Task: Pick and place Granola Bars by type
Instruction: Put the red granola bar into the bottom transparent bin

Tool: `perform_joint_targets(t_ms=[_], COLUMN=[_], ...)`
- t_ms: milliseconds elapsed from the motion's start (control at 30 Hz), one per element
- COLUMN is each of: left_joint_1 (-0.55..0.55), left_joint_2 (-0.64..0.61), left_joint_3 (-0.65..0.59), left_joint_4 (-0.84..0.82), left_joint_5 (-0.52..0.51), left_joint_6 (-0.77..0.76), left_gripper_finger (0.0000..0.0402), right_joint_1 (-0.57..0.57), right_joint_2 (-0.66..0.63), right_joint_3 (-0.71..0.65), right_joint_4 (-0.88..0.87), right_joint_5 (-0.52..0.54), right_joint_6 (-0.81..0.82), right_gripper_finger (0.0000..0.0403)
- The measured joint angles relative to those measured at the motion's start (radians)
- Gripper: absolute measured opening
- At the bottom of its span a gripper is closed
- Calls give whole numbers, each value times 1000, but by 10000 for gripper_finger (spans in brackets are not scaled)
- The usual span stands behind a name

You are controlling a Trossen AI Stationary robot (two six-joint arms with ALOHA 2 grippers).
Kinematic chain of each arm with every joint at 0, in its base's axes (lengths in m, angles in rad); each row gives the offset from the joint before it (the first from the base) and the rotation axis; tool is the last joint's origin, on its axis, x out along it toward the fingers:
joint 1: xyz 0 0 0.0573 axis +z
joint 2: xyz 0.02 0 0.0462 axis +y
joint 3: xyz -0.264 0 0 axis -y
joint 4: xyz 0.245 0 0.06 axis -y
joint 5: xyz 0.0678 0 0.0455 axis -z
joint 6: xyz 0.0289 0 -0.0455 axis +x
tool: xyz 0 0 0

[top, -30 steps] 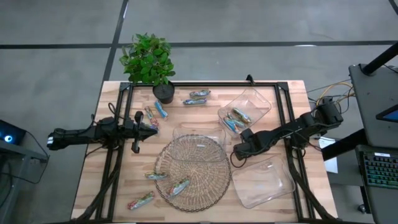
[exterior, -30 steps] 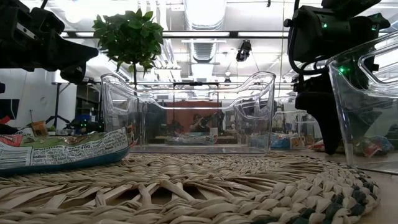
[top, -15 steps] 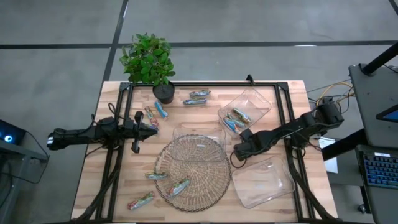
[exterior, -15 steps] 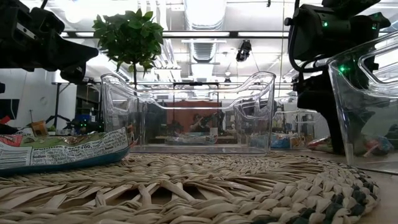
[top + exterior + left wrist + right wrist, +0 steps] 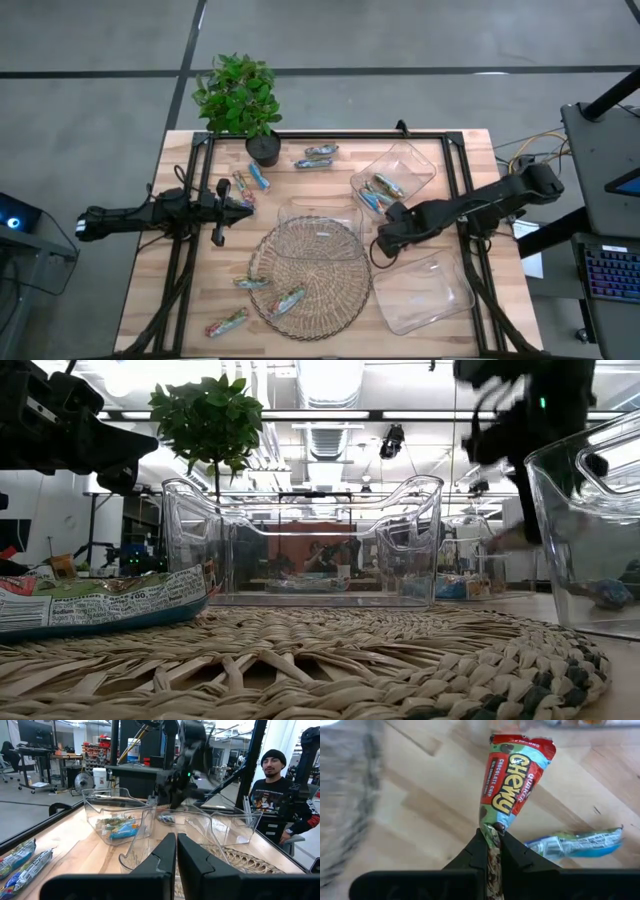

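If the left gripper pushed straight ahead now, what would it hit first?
Probably the near wall of the middle clear plastic tray, dead ahead of the shut left gripper. Depth is uncertain; the round wicker mat lies beside that line.

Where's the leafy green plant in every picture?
High view: potted plant near the picture's top, at the table's edge, left of middle.
Low view: upper left.
Left wrist view: not in it.
Right wrist view: not in it.
Shared landmark: the woven mat, also in the low and left wrist views.
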Motion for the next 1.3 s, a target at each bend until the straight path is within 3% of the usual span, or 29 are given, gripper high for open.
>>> perform_joint_targets(t_ms=[300, 567, 833, 1067, 1300], left_joint_1=[0, 0, 0, 0, 0], left_joint_2=[0, 0, 0, 0, 0], left_joint_3=[0, 0, 0, 0, 0], left_joint_4=[0, 0, 0, 0, 0], left_joint_5=[0, 0, 0, 0, 0], left_joint_6=[0, 0, 0, 0, 0], left_gripper_finger=[0, 0, 0, 0, 0], right_joint_1=[48, 215, 418, 542, 613], right_joint_2=[-29, -26, -20, -20, -20], right_joint_3=[252, 395, 338, 236, 94], right_joint_4=[-194, -286, -301, -239, -125], right_joint_5=[-40, -45, -52, -141, -158], right_joint_6=[59, 334, 651, 778, 838], right_gripper_finger=[12, 11, 11, 11, 11])
